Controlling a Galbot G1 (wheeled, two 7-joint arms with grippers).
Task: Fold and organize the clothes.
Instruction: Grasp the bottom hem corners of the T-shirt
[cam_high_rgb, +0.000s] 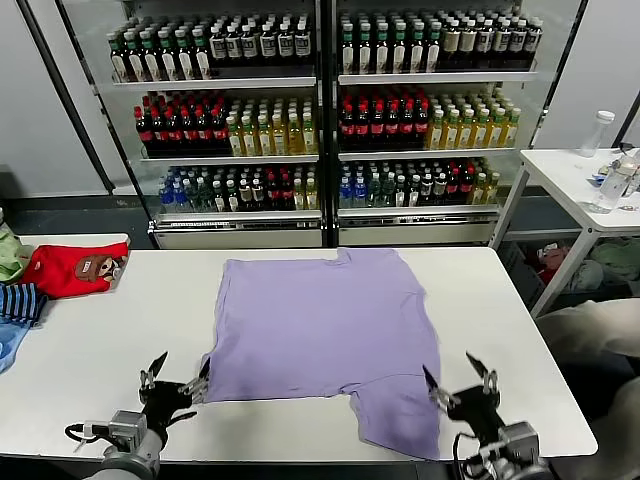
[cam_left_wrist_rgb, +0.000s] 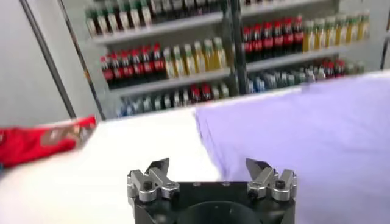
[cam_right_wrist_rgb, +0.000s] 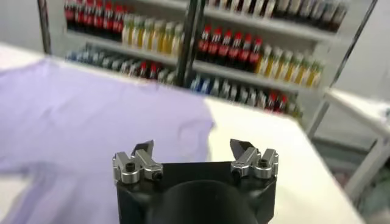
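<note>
A lavender T-shirt (cam_high_rgb: 325, 330) lies spread on the white table (cam_high_rgb: 90, 350), plain side up, one sleeve reaching toward the front edge at the right. My left gripper (cam_high_rgb: 180, 372) hovers open at the shirt's near left corner, nothing between its fingers; in the left wrist view the shirt (cam_left_wrist_rgb: 304, 134) lies ahead and to the right of the left gripper (cam_left_wrist_rgb: 207, 165). My right gripper (cam_high_rgb: 458, 372) stands open just right of the near sleeve, holding nothing. The right wrist view shows the shirt (cam_right_wrist_rgb: 91, 115) ahead of the right gripper (cam_right_wrist_rgb: 192, 148).
A red garment with a cartoon patch (cam_high_rgb: 75, 268) and a navy-striped garment (cam_high_rgb: 22, 302) lie at the table's left edge. Drink shelves (cam_high_rgb: 320, 110) stand behind. A second white table (cam_high_rgb: 580, 175) with bottles stands at the right.
</note>
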